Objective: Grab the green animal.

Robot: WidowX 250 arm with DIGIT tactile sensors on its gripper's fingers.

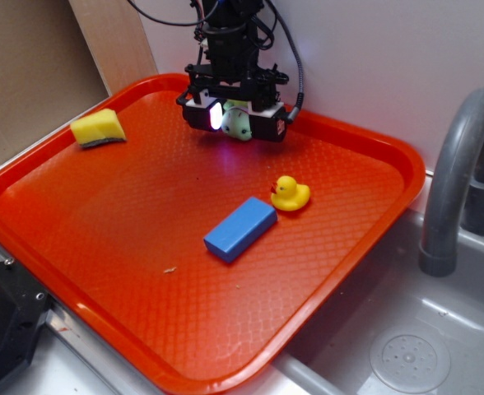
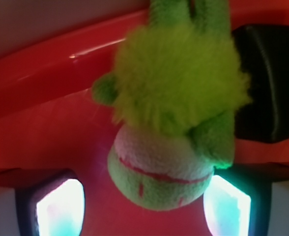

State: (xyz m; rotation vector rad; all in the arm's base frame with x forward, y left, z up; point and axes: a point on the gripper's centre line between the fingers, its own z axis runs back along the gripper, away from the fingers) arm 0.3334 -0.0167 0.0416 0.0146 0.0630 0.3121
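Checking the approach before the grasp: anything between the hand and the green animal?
Nothing visible. The hand sits at the far side of the red tray with the green animal between its lit fingers. The duck and blue block lie close together, the sponge well apart.

No text, label, brand, number or sign can be read in either view. A small dark mark is seen on the outer face of the gripper (image 1: 232,118) in the exterior view, but it is too small and blurred to be made out. Red stitched lines are seen on the green animal (image 2: 176,103); no letters are formed.
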